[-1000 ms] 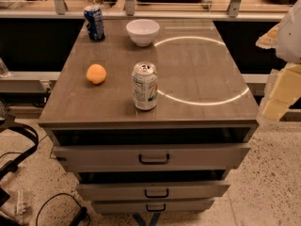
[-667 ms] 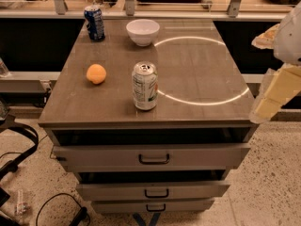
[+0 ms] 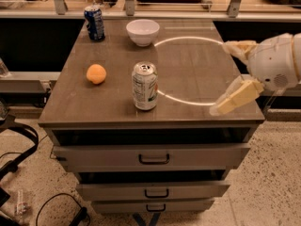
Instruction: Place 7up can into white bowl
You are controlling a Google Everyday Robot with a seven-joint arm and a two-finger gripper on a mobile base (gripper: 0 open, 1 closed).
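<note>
The 7up can stands upright near the front middle of the brown cabinet top. The white bowl sits at the back, behind the can, and holds nothing. My gripper is over the right side of the top, well to the right of the can. Its two cream fingers are spread apart with nothing between them: one points down-left near the front right edge, the other is farther back.
A blue can stands at the back left corner. An orange lies left of the 7up can. A bright ring of light lies on the top's right half. Drawers are below, cables on the floor at left.
My gripper has moved left from beyond the cabinet's right edge to over its right side. The can, bowl, orange and blue can have not moved.
</note>
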